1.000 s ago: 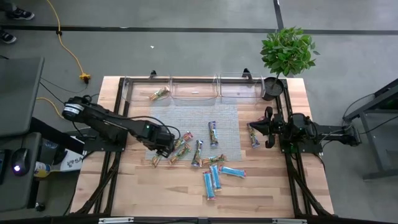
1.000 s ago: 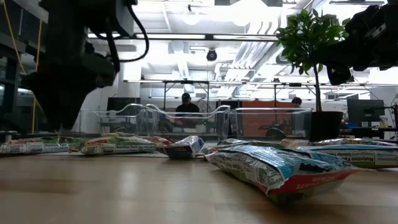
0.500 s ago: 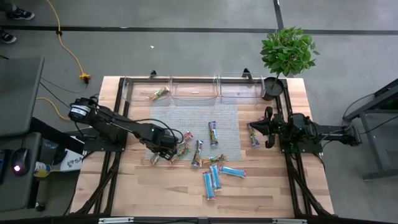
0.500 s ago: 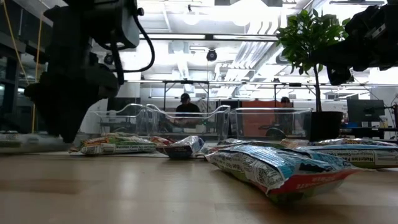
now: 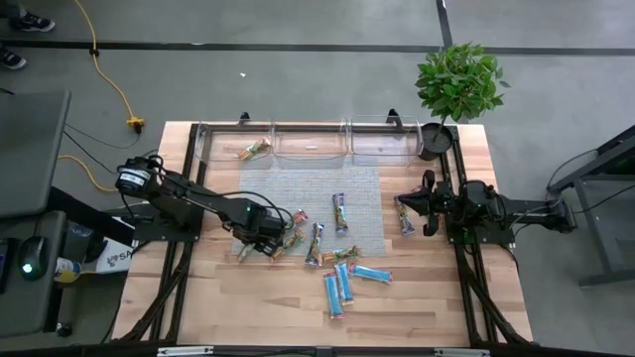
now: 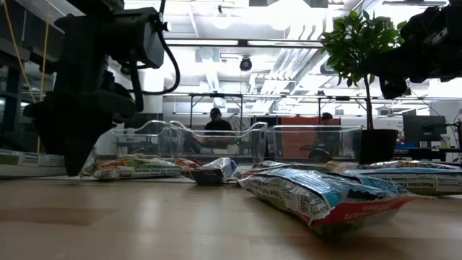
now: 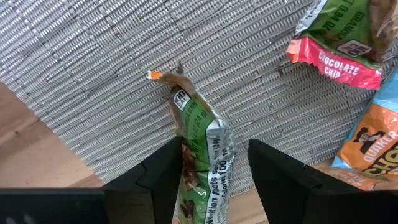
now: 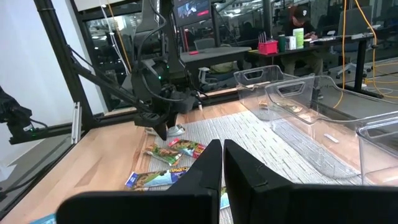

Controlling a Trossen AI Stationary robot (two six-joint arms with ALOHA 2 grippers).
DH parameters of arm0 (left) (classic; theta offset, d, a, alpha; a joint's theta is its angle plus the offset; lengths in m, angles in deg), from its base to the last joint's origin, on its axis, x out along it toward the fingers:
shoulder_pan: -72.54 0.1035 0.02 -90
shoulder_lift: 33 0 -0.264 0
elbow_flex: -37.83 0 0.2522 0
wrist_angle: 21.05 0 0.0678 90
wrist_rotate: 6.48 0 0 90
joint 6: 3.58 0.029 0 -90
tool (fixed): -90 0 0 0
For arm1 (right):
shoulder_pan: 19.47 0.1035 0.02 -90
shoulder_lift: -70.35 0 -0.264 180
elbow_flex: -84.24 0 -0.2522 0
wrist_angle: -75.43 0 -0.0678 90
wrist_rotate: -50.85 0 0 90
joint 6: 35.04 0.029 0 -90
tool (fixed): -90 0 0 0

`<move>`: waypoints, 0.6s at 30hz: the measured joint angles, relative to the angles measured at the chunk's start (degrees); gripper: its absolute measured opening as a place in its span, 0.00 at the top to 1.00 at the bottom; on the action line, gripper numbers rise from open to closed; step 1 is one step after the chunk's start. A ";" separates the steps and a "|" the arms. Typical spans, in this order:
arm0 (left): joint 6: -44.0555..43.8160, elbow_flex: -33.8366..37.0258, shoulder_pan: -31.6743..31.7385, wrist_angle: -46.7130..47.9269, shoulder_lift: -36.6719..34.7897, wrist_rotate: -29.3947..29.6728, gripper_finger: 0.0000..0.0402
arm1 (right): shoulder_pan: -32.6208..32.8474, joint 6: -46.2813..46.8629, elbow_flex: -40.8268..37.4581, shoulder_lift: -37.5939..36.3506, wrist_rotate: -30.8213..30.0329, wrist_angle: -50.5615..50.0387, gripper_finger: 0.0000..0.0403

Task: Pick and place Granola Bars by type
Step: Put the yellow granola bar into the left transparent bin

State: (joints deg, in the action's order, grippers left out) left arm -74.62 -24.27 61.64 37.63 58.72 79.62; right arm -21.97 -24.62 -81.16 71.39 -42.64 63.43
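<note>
1. My left gripper (image 7: 208, 165) has its fingers open around a crinkly tan-green granola bar (image 7: 202, 143), which sticks out between them above the ribbed grey woven mat (image 7: 93, 68).
2. It lies at the mat's corner toward the surface's (image 5: 198, 297) left edge, just beside more glossy wrapped bars (image 5: 290, 238).
3. Smooth bare wood lies open toward the left and near edges.
4. One bar (image 5: 254, 150) lies in the left clear bin (image 5: 233, 144) at the far edge.
5. My right gripper (image 5: 429, 205) waits clenched and empty near the right edge.
</note>
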 joint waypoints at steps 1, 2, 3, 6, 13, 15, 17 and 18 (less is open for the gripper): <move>-0.11 0.00 0.00 0.05 0.00 0.10 0.55 | 0.00 0.00 -0.01 0.00 0.01 0.00 1.00; -0.15 0.00 0.00 0.07 0.00 0.24 0.56 | 0.01 0.00 -0.02 0.00 0.00 0.00 1.00; -0.18 0.00 -0.01 0.13 0.00 0.46 0.58 | -0.01 0.00 0.00 0.00 0.02 0.00 1.00; -0.20 -0.02 -0.04 0.25 0.00 1.12 0.65 | 0.01 0.00 -0.02 0.00 0.01 0.00 1.00; -0.19 -0.03 -0.02 0.62 0.00 0.75 0.83 | 0.01 0.00 0.00 0.00 0.02 0.00 1.00; 0.03 -0.41 0.02 1.24 -0.05 0.30 0.86 | -0.01 0.00 0.00 0.00 0.02 0.00 1.00; 0.48 -1.54 0.02 2.81 -0.15 0.30 0.86 | 0.01 0.00 0.00 0.00 0.02 -0.02 1.00; 0.81 -2.48 0.02 3.76 -0.29 0.58 0.86 | 0.00 0.00 0.00 0.00 0.02 -0.01 1.00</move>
State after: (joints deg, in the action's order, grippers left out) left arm -73.81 -26.74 61.67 41.38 58.43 80.20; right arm -21.96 -24.62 -81.16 71.39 -42.61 63.42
